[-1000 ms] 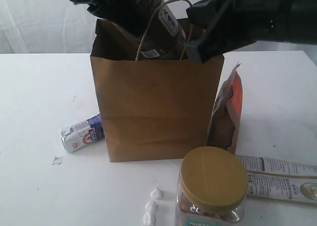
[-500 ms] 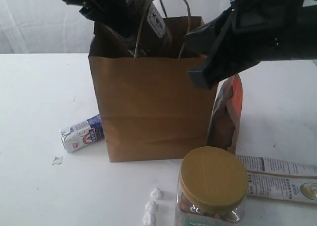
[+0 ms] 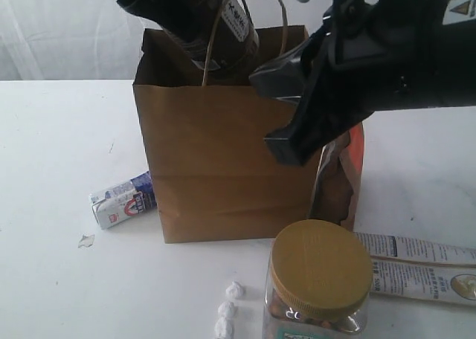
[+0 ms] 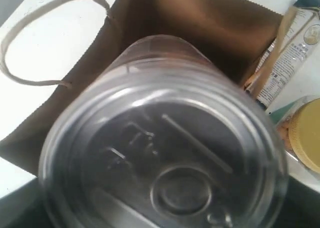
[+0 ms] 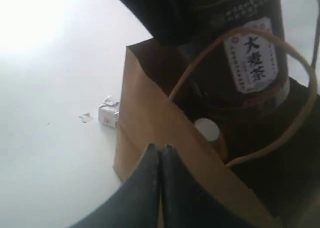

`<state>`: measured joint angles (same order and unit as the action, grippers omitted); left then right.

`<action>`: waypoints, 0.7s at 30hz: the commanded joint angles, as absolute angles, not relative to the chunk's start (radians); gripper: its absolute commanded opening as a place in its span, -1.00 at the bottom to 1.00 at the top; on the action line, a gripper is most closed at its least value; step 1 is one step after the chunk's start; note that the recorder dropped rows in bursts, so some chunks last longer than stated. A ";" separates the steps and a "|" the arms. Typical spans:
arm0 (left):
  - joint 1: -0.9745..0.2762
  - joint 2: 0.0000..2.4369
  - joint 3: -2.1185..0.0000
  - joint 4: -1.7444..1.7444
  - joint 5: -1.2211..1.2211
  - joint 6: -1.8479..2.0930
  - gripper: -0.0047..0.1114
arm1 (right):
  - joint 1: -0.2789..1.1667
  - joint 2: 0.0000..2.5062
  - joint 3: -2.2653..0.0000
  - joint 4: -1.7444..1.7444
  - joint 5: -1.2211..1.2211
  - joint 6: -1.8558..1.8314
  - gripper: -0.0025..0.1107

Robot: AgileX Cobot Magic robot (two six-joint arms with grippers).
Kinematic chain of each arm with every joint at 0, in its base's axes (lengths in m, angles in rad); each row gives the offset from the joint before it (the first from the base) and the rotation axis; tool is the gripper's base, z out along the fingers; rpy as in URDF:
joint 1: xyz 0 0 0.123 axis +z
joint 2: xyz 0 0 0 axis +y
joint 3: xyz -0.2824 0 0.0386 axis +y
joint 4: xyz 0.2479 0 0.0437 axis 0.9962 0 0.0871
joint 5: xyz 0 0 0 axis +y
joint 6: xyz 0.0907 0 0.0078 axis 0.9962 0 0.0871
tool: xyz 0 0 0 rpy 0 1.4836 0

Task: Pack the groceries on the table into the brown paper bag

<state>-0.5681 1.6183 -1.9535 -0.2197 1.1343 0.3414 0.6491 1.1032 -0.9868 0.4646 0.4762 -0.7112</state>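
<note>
The white desk (image 3: 59, 153) is seen to carry everything, with directions read as on a clock laid over the exterior view (12 at the far edge). The brown paper bag (image 3: 223, 168) is stood upright and open near the middle, its loop handles raised.

The right hand (image 5: 160, 160) is held in the air at about 2 o'clock of the bag, just in front of the bag's upper corner; its fingers are pressed together. The left hand (image 3: 160, 4) is placed above the bag at 11 o'clock and is clamped on the dark silver-lidded can (image 3: 219, 23), which is tilted, its lidded end up toward 11 o'clock and its lower end dipped into the bag's mouth.

A gold-lidded clear jar (image 3: 320, 279) is stood at 5 o'clock of the bag, nearest the camera. A brown-orange pouch (image 3: 342, 183) is propped upright at 3 o'clock, just beside the bag's wall. A long white-blue packet (image 3: 424, 268) is laid flat at 4 o'clock, beside the jar. A small white-blue carton (image 3: 123, 200) is laid on its side at 8 o'clock, close to the bag. A white-capped bottle (image 5: 206, 129) is seen inside the bag (only the cap and a little of the neck show). Three crumpled white bits (image 3: 227, 309) are strewn at 6 o'clock.
</note>
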 commanded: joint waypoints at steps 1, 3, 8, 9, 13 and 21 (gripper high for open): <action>-0.569 1.634 -1.968 -0.249 1.221 0.368 -0.92 | 0.667 1.094 -0.991 0.467 0.528 -0.733 -0.96; -0.569 1.636 -1.968 -0.245 1.221 0.375 -0.92 | 0.667 1.081 -0.991 0.460 0.541 -0.739 -0.96; -0.569 1.627 -1.968 -0.232 1.221 0.375 -0.92 | 0.667 1.049 -0.991 0.427 0.548 -0.739 -0.96; -0.569 1.623 -1.968 -0.233 1.221 0.375 -0.92 | 0.667 1.049 -0.991 0.415 0.548 -0.732 -0.96; -0.569 1.605 -1.968 -0.233 1.221 0.372 -0.92 | 0.667 1.049 -0.991 0.234 0.455 -0.580 -0.93; -0.569 1.593 -1.968 -0.261 1.221 0.364 -0.92 | 0.667 1.049 -0.991 0.119 0.428 -0.439 -0.13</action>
<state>-0.5681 1.6143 -1.9535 -0.2157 1.1343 0.3731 0.6631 1.0558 -0.9868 0.1367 0.4505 -0.4610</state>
